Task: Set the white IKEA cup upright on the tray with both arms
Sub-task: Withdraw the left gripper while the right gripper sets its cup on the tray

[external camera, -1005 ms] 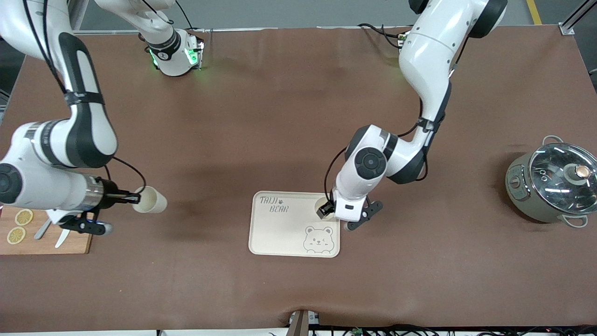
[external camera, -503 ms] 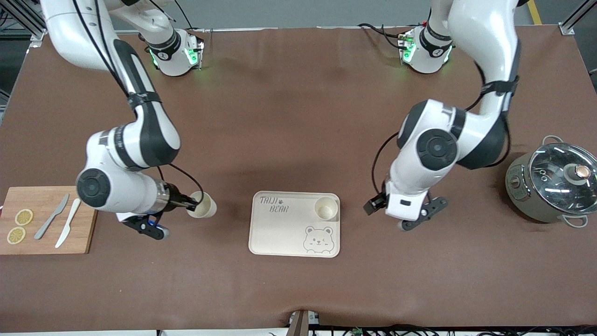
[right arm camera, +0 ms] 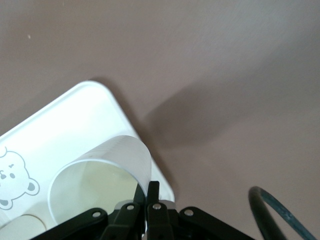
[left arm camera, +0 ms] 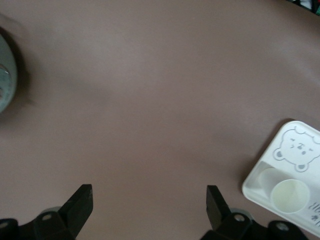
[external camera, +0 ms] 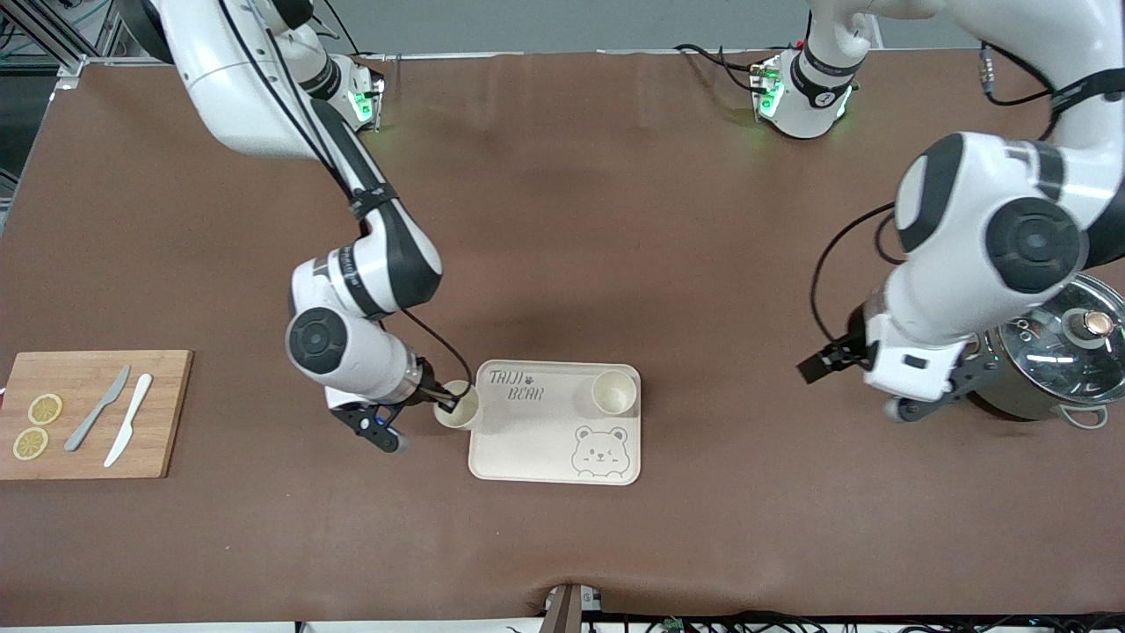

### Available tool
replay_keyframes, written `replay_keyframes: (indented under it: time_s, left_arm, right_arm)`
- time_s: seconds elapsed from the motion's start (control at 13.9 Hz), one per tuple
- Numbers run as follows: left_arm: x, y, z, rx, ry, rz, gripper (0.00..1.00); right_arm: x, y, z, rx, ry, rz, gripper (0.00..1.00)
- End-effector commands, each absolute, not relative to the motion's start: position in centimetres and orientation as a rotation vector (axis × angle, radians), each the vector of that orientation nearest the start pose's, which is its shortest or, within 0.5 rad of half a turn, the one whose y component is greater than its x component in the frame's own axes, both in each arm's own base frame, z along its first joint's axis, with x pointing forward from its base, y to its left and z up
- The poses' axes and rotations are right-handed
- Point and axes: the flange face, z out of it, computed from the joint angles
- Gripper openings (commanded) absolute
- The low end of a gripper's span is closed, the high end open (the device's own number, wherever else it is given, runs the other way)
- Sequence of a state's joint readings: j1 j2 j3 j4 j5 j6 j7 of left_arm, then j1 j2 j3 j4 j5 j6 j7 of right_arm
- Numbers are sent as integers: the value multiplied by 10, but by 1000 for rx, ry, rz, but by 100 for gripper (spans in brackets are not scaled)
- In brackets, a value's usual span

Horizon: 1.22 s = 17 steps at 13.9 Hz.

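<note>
Right gripper (external camera: 446,403): pinched shut on the rim of a white cup (external camera: 460,405), one finger inside the mouth and one outside, as the right wrist view shows (right arm camera: 151,212).
Held cup: hangs from that pinch over the edge of the tray (external camera: 527,466) at the right arm's end; whether its base touches yet cannot be told.
Cup tilt: in the right wrist view the white cup (right arm camera: 102,182) shows its open mouth, so it looks close to upright.
Tray beneath: the cream tray (right arm camera: 60,127) with the bear face lies partly under the cup, its rounded rim just below the fingers.
Second cup: another white cup (external camera: 613,392) stands upright on the tray, at the left arm's end, well apart from the held one.
Step in hand: judged to be setting the held cup down on the tray.
Doing it well: carry the cup further inward so the whole base clears the raised rim, keep it level, lower until it rests flat, then open the fingers and lift straight up.
Risk: a base landing on the rim would tip the cup.
Left gripper (external camera: 848,354): spread wide and empty, moving up and away over bare table beside the steel pot (external camera: 1046,352); its fingers (left arm camera: 80,200) show apart in the left wrist view.
</note>
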<state>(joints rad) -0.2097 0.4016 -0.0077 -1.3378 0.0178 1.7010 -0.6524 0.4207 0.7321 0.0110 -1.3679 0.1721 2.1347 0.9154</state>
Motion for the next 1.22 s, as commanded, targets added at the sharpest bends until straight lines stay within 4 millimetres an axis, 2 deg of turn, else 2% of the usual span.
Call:
replay_keyframes:
  time_s: [0.0, 0.14, 0.29, 0.43, 0.57, 0.65, 0.72, 0.79, 0.86, 1.01, 1.15]
  left_arm:
    - [650, -111, 513, -3031, -578, 79, 100]
    - [652, -84, 522, -3049, -534, 62, 100]
    - [656, -56, 523, -3044, -581, 58, 100]
    - [658, -41, 525, -3051, -556, 50, 100]
    - [658, -17, 527, -3062, -510, 47, 100]
    - [659, -7, 527, -3067, -487, 48, 100]
    - [659, 4, 527, -3070, -487, 45, 100]
    - [659, 7, 528, -3073, -474, 43, 100]
    - [658, 8, 530, -3077, -450, 39, 100]
    - [653, 12, 548, -3076, -454, -2, 100]
    - [652, 14, 550, -3073, -458, -7, 100]
  right_arm:
    - [667, 336, 275, -2850, 906, 103, 0]
    - [664, 342, 267, -2850, 921, 108, 0]
    - [658, 351, 255, -2864, 909, 125, 0]
    - [655, 355, 248, -2872, 905, 136, 0]
    - [653, 358, 244, -2877, 900, 141, 0]
    - [651, 361, 243, -2882, 891, 142, 8]
    - [651, 360, 243, -2882, 892, 141, 50]
    - [651, 361, 242, -2896, 867, 138, 100]
    - [652, 360, 246, -2898, 854, 124, 100]
    - [659, 355, 258, -2884, 865, 115, 100]
    - [658, 361, 283, -2873, 846, 80, 100]
